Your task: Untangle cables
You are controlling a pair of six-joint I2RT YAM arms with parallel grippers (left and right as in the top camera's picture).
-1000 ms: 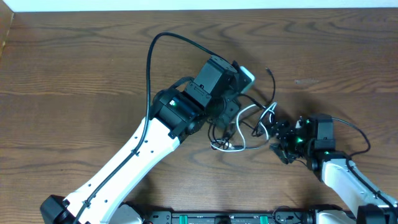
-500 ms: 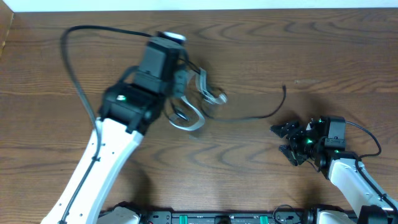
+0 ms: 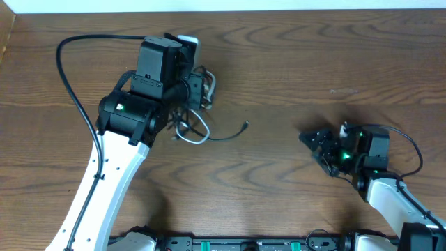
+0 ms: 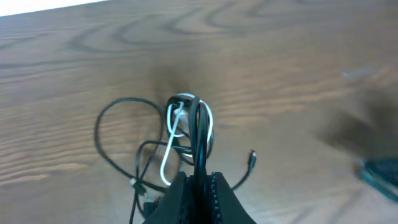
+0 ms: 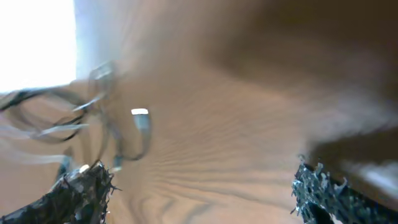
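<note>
Left wrist view: the left gripper (image 4: 200,179) is closed on the cables (image 4: 199,134), a black and white bundle at the lower centre. The right gripper (image 3: 318,144) stands open and empty, well apart on the right, so I think a pull may only drag the bundle or tighten the knot.

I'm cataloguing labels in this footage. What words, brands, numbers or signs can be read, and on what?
None readable: no text shows on the cables, the left gripper, the right gripper or the table. The right wrist view is too blurred to tell.
</note>
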